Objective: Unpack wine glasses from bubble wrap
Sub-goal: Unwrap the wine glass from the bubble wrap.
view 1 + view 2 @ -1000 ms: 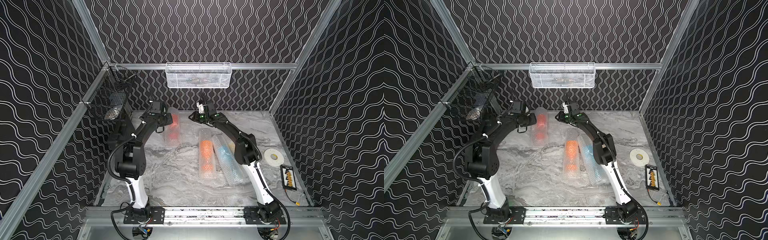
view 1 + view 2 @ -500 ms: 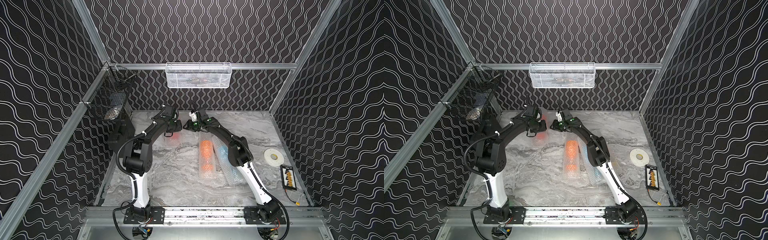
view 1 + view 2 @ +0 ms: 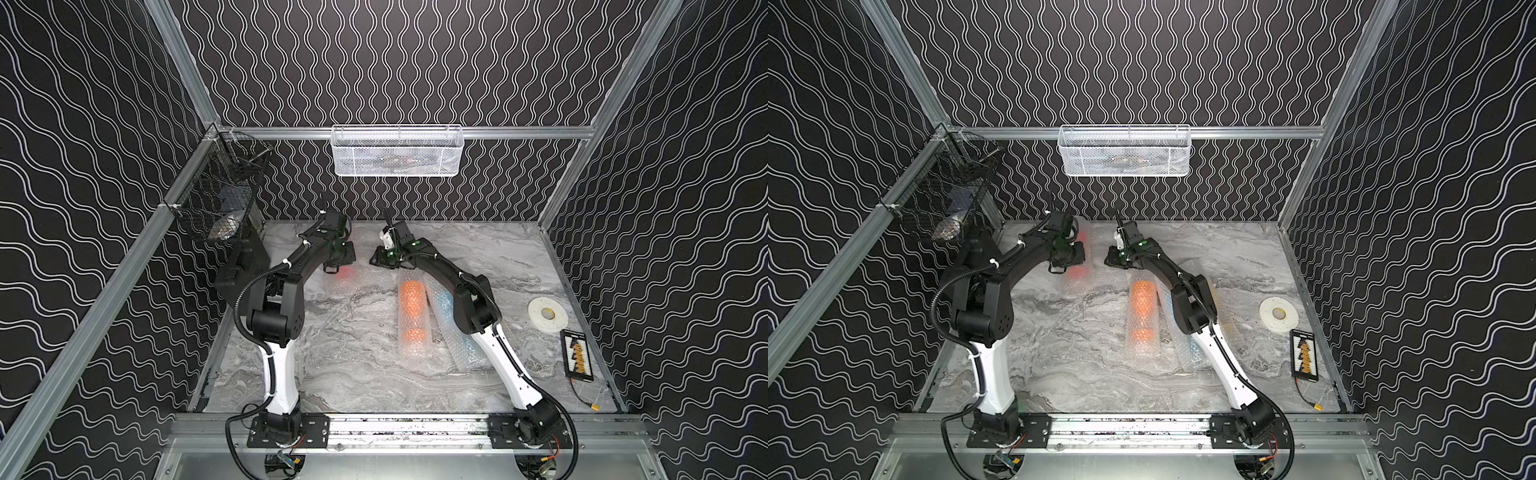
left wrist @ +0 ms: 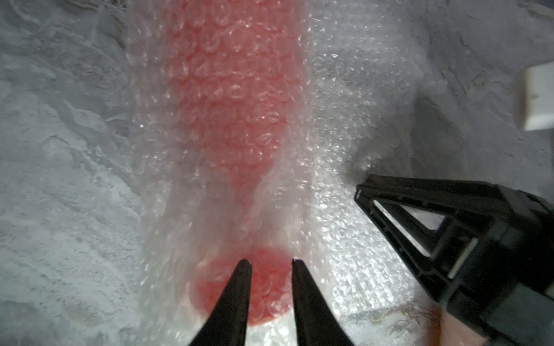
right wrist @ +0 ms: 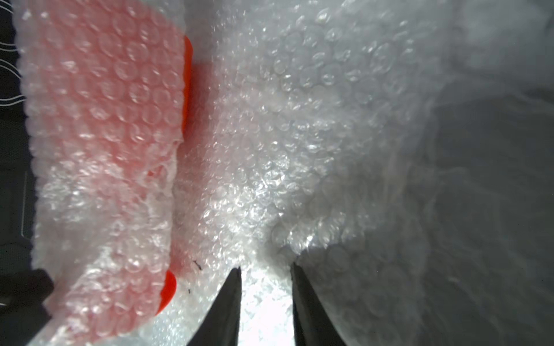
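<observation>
The red wine glass [image 4: 233,104] is seen rolled in bubble wrap [image 4: 344,119] at the far side of the counter [image 3: 353,332], left of centre, with its long axis laid near to far. Its round foot is covered by the left end effector [image 4: 269,265], and the bowl is pointed away from the fingertips, which are held narrowly apart. The right end effector [image 5: 265,269] is set on the loose flap just right of the roll, its tips likewise narrowly apart. Whether wrap is pinched by either cannot be told.
</observation>
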`<move>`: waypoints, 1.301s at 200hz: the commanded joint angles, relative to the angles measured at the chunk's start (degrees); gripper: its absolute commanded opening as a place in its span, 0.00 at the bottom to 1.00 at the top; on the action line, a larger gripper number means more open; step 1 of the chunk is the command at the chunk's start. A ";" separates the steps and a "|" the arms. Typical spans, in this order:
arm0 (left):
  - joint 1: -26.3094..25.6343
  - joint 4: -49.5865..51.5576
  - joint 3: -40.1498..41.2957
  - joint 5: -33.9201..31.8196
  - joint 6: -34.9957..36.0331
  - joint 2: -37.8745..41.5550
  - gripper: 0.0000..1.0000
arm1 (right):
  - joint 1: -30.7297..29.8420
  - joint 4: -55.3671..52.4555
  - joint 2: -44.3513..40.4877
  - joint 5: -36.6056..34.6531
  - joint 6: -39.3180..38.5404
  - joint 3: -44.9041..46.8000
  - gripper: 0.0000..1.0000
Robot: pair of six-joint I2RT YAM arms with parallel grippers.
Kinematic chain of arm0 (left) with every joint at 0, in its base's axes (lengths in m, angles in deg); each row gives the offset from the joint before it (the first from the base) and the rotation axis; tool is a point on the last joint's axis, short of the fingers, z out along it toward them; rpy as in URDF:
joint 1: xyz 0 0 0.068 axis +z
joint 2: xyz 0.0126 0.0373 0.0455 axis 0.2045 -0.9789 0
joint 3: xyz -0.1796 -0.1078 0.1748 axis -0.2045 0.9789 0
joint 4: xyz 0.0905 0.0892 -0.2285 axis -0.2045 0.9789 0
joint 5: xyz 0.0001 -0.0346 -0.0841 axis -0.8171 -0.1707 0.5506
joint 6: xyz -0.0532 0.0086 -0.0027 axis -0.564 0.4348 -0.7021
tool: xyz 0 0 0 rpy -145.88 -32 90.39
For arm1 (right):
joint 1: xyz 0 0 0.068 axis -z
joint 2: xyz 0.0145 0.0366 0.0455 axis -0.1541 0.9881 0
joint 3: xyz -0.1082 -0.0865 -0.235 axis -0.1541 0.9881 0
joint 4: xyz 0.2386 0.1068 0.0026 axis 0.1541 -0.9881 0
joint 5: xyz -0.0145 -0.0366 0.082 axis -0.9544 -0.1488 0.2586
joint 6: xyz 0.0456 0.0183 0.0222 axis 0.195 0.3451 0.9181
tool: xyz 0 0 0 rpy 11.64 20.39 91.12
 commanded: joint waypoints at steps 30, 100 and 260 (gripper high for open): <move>3.89 4.46 -3.32 -8.00 1.98 0.89 0.28 | -0.26 -0.96 -0.99 -0.75 0.18 1.62 0.31; 0.87 2.28 0.89 -0.50 0.35 8.48 0.31 | -0.27 0.45 -1.69 -0.32 0.79 2.95 0.31; -11.75 17.01 -9.55 -24.20 6.88 -5.52 0.55 | -0.19 1.59 -2.82 0.09 0.95 5.44 0.32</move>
